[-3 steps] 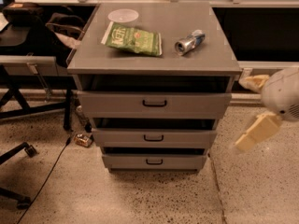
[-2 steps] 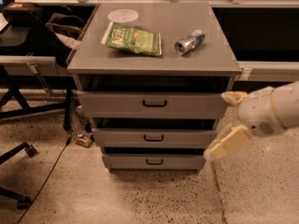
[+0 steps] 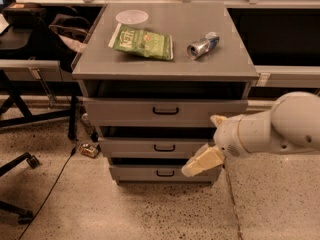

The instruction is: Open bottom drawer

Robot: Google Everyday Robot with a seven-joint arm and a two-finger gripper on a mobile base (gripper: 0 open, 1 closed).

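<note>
The grey cabinet (image 3: 165, 66) has three drawers. The bottom drawer (image 3: 145, 173) is the lowest, smallest-looking front, with a small black bar handle (image 3: 165, 173); it sits flush and closed. My gripper (image 3: 209, 141) comes in from the right on a white arm (image 3: 280, 129). It is open, with one cream finger (image 3: 202, 161) in front of the bottom drawer's right end and the other (image 3: 218, 120) up by the top drawer's lower right edge. It holds nothing and is to the right of the handle.
On the cabinet top lie a green chip bag (image 3: 142, 42), a tipped can (image 3: 202, 45) and a clear bowl (image 3: 132, 17). A desk frame and chair legs (image 3: 20, 109) stand at left. A small can (image 3: 89, 150) and a cable lie on the speckled floor.
My arm has swung left from the right edge; the gripper now overlaps the right side of the cabinet's drawers. The drawers have not moved.
</note>
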